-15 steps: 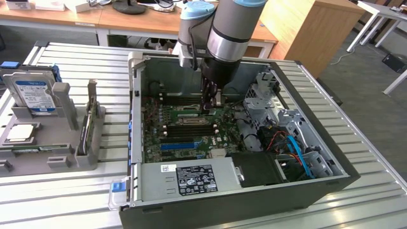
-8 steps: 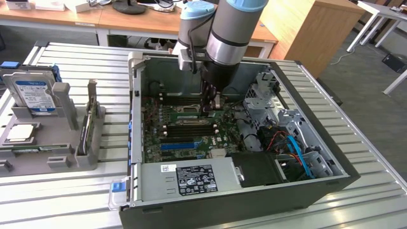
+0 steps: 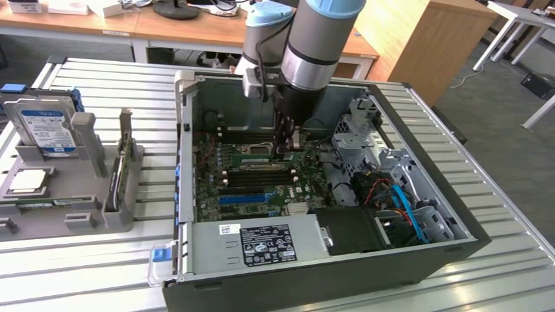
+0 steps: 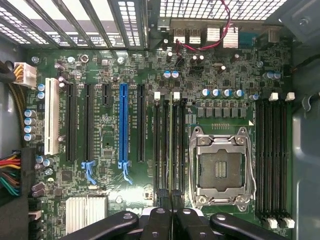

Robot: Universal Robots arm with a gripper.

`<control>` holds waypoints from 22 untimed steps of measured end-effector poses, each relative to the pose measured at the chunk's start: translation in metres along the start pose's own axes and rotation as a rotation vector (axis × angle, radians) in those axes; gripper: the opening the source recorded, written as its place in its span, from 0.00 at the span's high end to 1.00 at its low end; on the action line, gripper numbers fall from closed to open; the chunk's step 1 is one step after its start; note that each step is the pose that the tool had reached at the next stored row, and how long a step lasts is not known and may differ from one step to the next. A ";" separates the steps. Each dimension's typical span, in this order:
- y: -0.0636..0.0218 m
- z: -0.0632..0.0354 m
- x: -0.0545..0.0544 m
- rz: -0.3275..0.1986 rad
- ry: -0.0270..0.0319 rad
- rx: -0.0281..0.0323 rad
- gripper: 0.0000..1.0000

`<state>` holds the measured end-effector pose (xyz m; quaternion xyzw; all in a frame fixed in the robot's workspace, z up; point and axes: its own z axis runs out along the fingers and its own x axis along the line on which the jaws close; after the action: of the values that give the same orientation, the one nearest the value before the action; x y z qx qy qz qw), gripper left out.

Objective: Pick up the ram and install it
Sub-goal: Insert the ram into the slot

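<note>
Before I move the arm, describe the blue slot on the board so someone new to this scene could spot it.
Look into the open computer case lying on the slatted table, at the green board on its floor. A row of long parallel slots crosses it; the blue slot sits between black slots and is the only one with a blue body.

Grey-and-blue robot arm (image 3: 308, 52), cut off by the exterior view's top edge, hides part of the green motherboard (image 3: 247, 179). The black gripper (image 3: 287, 142) has its tip lost in shadow. In the wrist view its black fingers (image 4: 157, 225) run off the picture's edge; whether they pinch anything cannot be told. Grey plastic parts holder (image 3: 87, 218) is cut by the exterior view's left edge. Print on the black power-supply label (image 3: 267, 246) is too small to read.
</note>
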<state>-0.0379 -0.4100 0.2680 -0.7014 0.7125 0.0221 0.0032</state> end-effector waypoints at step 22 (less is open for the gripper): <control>-0.0002 0.0047 0.000 0.008 0.0000 0.0002 0.88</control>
<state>-0.0379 -0.4100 0.2633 -0.6986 0.7152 0.0220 0.0032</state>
